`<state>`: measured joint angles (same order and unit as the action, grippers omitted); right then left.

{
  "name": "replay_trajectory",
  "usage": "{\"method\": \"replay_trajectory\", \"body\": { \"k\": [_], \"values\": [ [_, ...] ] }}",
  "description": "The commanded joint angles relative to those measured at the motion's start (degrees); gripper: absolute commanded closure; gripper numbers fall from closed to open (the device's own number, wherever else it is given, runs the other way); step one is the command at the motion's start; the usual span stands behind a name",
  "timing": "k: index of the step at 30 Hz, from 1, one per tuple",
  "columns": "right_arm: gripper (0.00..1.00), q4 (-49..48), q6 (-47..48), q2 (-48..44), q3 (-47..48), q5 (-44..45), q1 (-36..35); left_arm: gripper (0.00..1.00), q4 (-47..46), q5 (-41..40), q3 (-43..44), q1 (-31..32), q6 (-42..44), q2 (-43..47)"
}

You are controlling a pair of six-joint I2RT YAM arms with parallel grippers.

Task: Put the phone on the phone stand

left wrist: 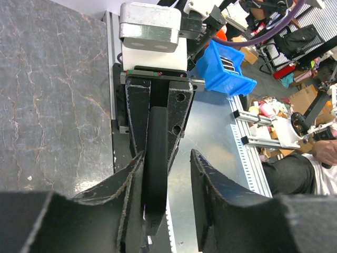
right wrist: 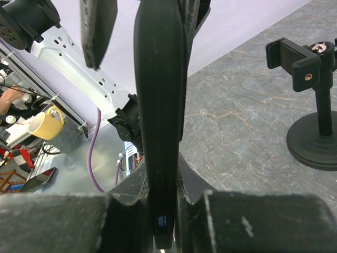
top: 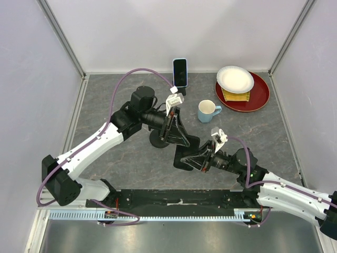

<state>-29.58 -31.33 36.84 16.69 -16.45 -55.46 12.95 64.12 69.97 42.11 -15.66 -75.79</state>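
Above marbled table (right wrist: 247, 132), right tool (right wrist: 160, 203) apparently clamps phone (right wrist: 158, 105) edge-on.

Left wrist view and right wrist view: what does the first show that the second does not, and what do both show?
Only the left wrist view shows the blue bin beyond the table, and the right end effector from the front, closed on the far end of the phone. Only the right wrist view shows the phone stand, upright on the table with its clamp empty, and a yellow mug beyond the table. Both show the dark phone edge-on, with the left end effector open around it.
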Motion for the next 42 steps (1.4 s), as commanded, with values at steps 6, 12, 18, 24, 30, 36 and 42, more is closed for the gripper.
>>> {"method": "replay_trajectory", "body": {
  "k": [6,12,18,24,30,36,42],
  "values": [
    [1.0,-6.19,1.8,0.95,5.28,1.86,-0.17,0.55,-2.49,2.42,0.16,0.26,-2.62,-1.03],
    [1.0,-7.06,1.62,1.39,5.29,2.47,-0.26,0.77,-2.58,2.86,0.07,0.34,-2.18,-0.94],
    [1.0,-8.74,0.83,2.97,5.37,2.3,-0.17,0.67,-3.02,1.98,-0.19,0.34,-2.01,-0.68],
    [1.0,-9.44,0.4,3.94,5.02,2.65,-0.35,0.65,-2.93,2.24,-0.28,0.61,-1.83,-0.5],
    [1.0,-9.53,0.31,4.29,5.11,2.82,-0.35,0.83,-3.28,2.5,-0.37,0.78,-1.39,-0.32],
    [0.8,-5.41,0.04,5.61,5.99,3.26,-0.35,0.98,-4.16,-2.23,-1.77,0.87,0.98,3.53],
    [0.31,6.72,1.01,5.44,7.39,7.74,-0.35,0.98,-3.81,-12.16,-3.0,0.61,3.79,8.54]
  ]
}}
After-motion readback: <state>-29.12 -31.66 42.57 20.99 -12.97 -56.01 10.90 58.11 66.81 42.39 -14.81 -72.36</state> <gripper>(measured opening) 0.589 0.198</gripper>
